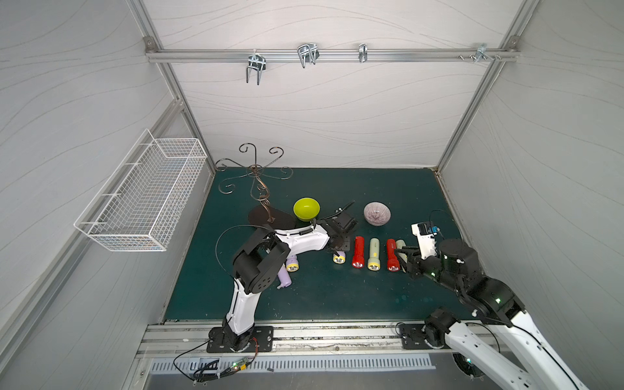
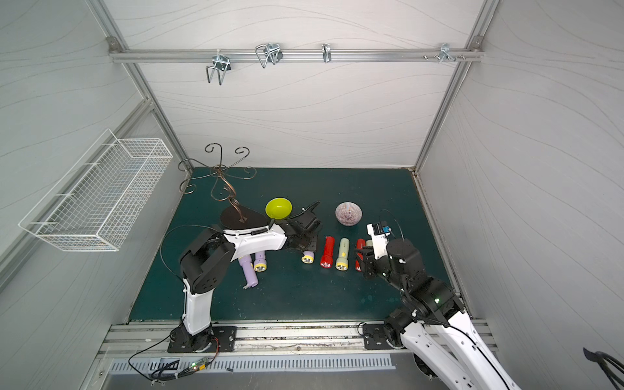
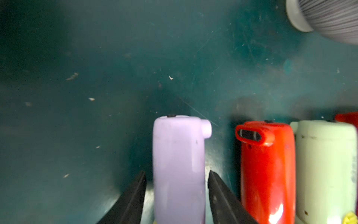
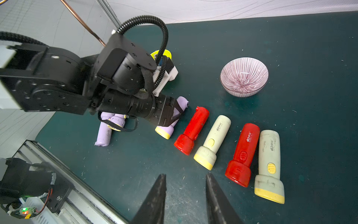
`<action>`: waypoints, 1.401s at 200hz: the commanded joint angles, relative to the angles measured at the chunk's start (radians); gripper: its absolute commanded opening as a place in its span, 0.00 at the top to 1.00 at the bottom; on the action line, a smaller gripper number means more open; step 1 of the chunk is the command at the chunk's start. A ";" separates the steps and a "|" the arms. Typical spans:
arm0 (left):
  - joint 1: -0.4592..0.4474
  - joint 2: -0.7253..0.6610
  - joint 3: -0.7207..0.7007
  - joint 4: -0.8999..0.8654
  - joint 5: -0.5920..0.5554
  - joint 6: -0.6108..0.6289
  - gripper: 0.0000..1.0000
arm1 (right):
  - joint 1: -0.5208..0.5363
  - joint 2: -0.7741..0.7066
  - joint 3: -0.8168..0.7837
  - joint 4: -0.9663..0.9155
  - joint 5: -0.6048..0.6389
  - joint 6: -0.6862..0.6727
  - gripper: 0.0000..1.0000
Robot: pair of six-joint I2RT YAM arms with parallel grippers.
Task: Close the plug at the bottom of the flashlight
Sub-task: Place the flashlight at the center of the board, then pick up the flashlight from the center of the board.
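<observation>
The mat (image 4: 290,48) is dark teal. The lilac flashlights (image 4: 164,130) and cream flashlights (image 4: 269,155) have yellow heads; red flashlights (image 4: 244,147) have red heads. The left bowl (image 1: 306,208) is lime, the right bowl (image 4: 244,75) white with fine purple lines.

The left claw (image 3: 176,172) stretches forward and low, jaws apart (the right claw (image 4: 185,174) hovers, jaws likewise apart).

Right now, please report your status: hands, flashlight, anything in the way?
Left hand open, straddling lilac plastic flashlight, small gaps both sides. Right hand open, empty, hovering. Red plastic flashlight close alongside.
</observation>
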 commanded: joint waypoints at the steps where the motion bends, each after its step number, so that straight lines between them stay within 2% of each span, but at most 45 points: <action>1: -0.004 -0.173 -0.012 -0.051 -0.074 0.027 0.44 | 0.005 -0.003 -0.009 0.015 -0.008 -0.009 0.63; 56: 0.008 -0.523 -0.210 -0.237 -0.293 0.069 0.38 | 0.006 -0.008 -0.025 0.031 -0.035 0.000 0.55; 94: 0.108 -0.613 -0.390 -0.241 -0.234 0.016 0.38 | 0.007 0.015 -0.029 0.039 -0.060 0.010 0.55; 117: 0.132 -0.598 -0.427 -0.239 -0.232 0.013 0.38 | 0.007 0.023 -0.029 0.036 -0.070 0.013 0.54; 160: 0.153 -0.482 -0.422 -0.219 -0.241 0.007 0.37 | 0.007 0.026 -0.032 0.038 -0.068 0.015 0.52; 196: 0.197 -0.399 -0.428 -0.137 -0.207 0.001 0.37 | 0.009 0.027 -0.037 0.041 -0.064 0.012 0.52; 247: 0.266 -0.351 -0.441 -0.026 -0.153 0.023 0.37 | 0.007 0.049 -0.049 0.063 -0.061 0.011 0.51; 280: 0.277 -0.301 -0.430 0.020 -0.119 0.018 0.42 | 0.007 0.084 -0.048 0.077 -0.067 0.009 0.51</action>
